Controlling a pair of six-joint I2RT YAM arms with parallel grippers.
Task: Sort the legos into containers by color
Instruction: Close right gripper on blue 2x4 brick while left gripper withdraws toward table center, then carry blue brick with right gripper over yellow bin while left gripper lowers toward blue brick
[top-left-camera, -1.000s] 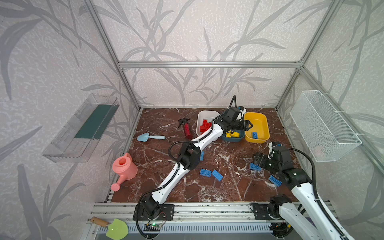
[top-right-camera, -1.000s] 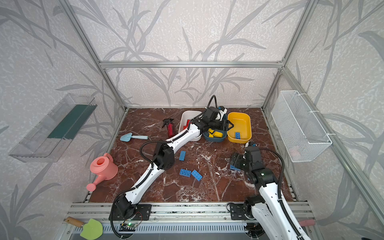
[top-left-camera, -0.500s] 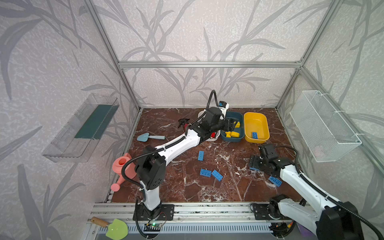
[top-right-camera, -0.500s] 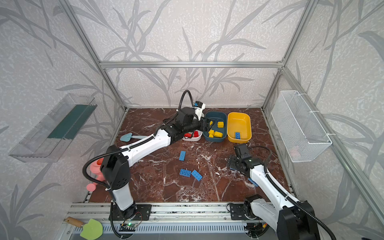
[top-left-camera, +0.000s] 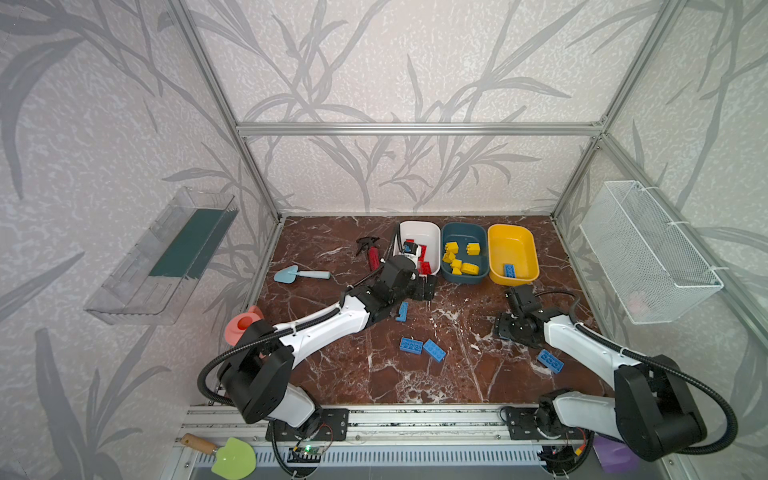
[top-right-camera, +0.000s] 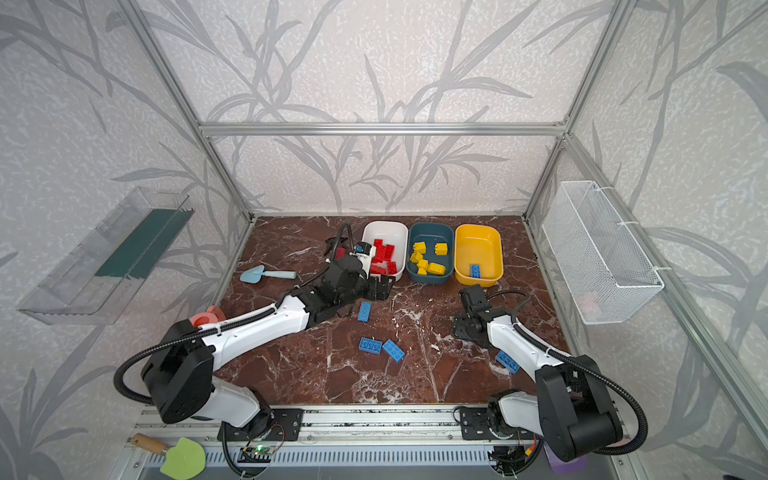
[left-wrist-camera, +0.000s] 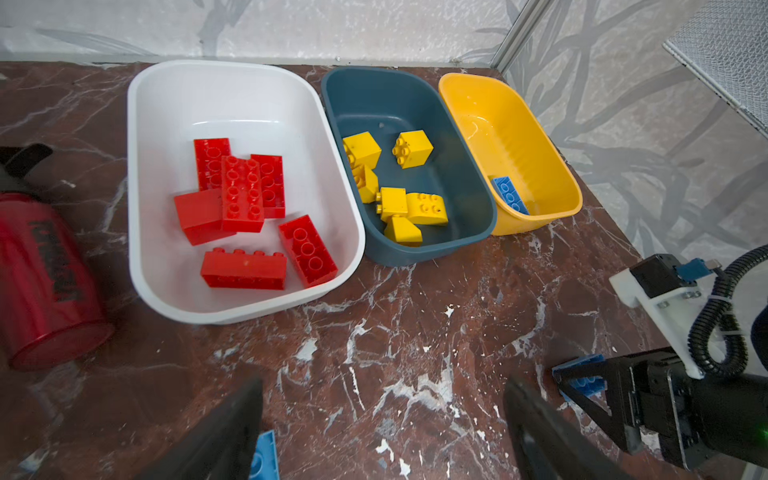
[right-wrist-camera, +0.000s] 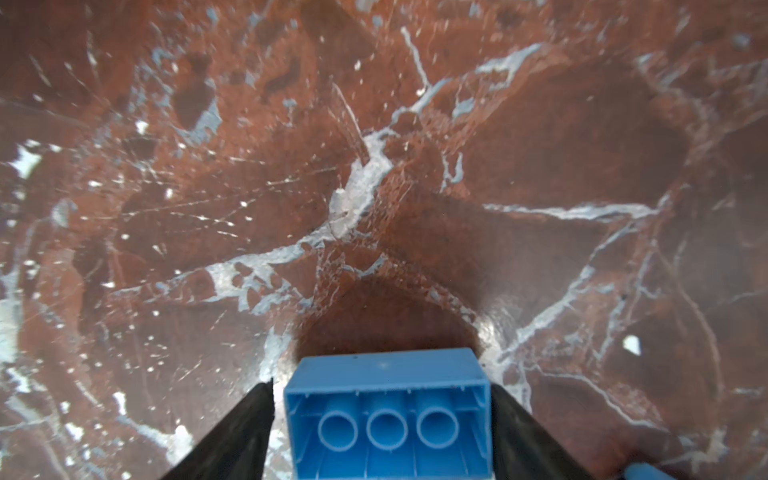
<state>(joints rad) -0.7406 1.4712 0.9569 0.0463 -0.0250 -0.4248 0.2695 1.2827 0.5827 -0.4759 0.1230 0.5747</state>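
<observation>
- Along the back of the bench (top-left-camera: 374, 374), in both top views, the white tub (top-left-camera: 419, 232), teal tub (top-left-camera: 463, 235) and yellow tub (top-left-camera: 513, 245) stand side by side
- Seen from the left wrist, the tubs' contents can be counted: six red bricks (left-wrist-camera: 243, 193) in the white tub, about six yellow bricks (left-wrist-camera: 413, 148) in the teal tub, and a single blue brick (left-wrist-camera: 509, 195) against the yellow tub's near wall
- From above, the left arm's wrist covers part of the red pile
- The left claw (left-wrist-camera: 384, 384) is raised in front of the white tub, its fingers spread wide with only bare bench between them; in a top view it shows as a dark block (top-left-camera: 426, 287) and the gap cannot be seen
- Both top views show four loose blue bricks (top-left-camera: 411, 345) on the bench: one just beside the left forearm, a pair close together mid-bench, and one by the right arm
- The left wrist view catches only a corner of one of these, next to a finger
- The right claw (top-left-camera: 505, 330) points down at the bench in front of the yellow tub, and from above its own body hides whatever lies beneath
- Only the right wrist view shows a fifth blue brick (right-wrist-camera: 386, 415) between the fingers, hollow underside and three tubes towards the camera
- One finger lies against the brick's wall and a sliver of bench seems to show at the other, so I cannot tell whether it is pinched
- From the side, the left wrist view shows blue behind that claw (left-wrist-camera: 577, 368)
- A red spray bottle (left-wrist-camera: 41, 270) lies beside the white tub
</observation>
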